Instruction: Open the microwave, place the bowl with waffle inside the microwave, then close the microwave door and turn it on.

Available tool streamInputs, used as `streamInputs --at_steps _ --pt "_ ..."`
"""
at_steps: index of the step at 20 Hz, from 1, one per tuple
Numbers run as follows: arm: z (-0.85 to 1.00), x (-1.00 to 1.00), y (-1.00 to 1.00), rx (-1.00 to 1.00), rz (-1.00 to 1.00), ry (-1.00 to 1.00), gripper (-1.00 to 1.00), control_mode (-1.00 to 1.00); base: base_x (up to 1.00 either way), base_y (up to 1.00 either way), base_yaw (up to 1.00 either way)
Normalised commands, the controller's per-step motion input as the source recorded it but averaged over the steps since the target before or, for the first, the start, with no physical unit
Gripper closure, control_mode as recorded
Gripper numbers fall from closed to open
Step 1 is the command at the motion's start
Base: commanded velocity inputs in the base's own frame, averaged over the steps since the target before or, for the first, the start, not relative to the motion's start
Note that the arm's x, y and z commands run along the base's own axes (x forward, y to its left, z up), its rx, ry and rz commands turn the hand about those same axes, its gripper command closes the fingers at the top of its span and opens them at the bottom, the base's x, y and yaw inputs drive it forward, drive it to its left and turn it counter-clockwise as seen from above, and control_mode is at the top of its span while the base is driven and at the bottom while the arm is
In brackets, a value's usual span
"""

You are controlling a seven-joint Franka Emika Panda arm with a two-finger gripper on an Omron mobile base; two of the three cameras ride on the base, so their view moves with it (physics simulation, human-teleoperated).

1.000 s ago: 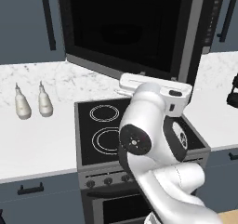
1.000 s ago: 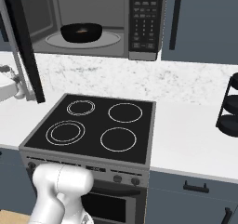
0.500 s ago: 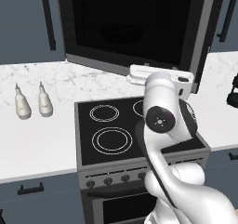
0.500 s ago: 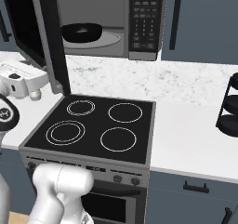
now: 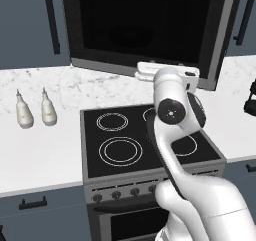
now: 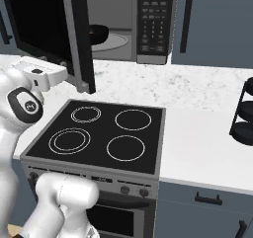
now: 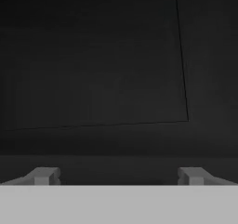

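The microwave (image 6: 148, 22) hangs above the stove, its keypad on the right. The microwave door (image 5: 145, 30) stands partly swung in, its edge (image 6: 81, 39) jutting out over the counter. Through the gap the black bowl (image 6: 99, 32) sits on the glass turntable (image 6: 112, 41); the waffle in it is too dark to make out. My gripper (image 6: 53, 63) is open, pressed flat against the outer face of the door near its lower rim, nothing between its fingers. In the hand view the gripper (image 7: 118, 176) faces the dark door window (image 7: 93, 56) at very close range.
A black four-ring stove (image 6: 106, 133) lies below the microwave. Two white bottles (image 5: 22, 112) (image 5: 48, 110) stand on the left counter. A black tiered rack (image 6: 244, 113) stands on the right counter. Dark cabinets flank the microwave.
The microwave door has swung from wide open to partly closed. My open gripper has followed it to the right, staying against its outer face.
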Motion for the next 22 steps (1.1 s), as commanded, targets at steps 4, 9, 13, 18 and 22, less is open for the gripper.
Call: streamInputs --at_steps 4,9,13,18,22 --pt "0.0 0.59 -0.16 0.01 0.05 0.0 -1.0 -1.0 0.0 0.0 0.0" --pt "0.0 0.48 -0.28 0.02 0.07 0.0 -1.0 -1.0 0.0 0.0 0.0" --pt "0.0 0.38 -0.35 0.03 0.08 0.0 -1.0 -1.0 0.0 0.0 0.0" --pt "0.0 0.43 -0.34 0.04 0.08 0.0 -1.0 -1.0 0.0 0.0 0.0" --pt "0.0 0.42 -0.3 0.04 0.06 0.01 -1.0 -1.0 0.0 0.0 0.0"
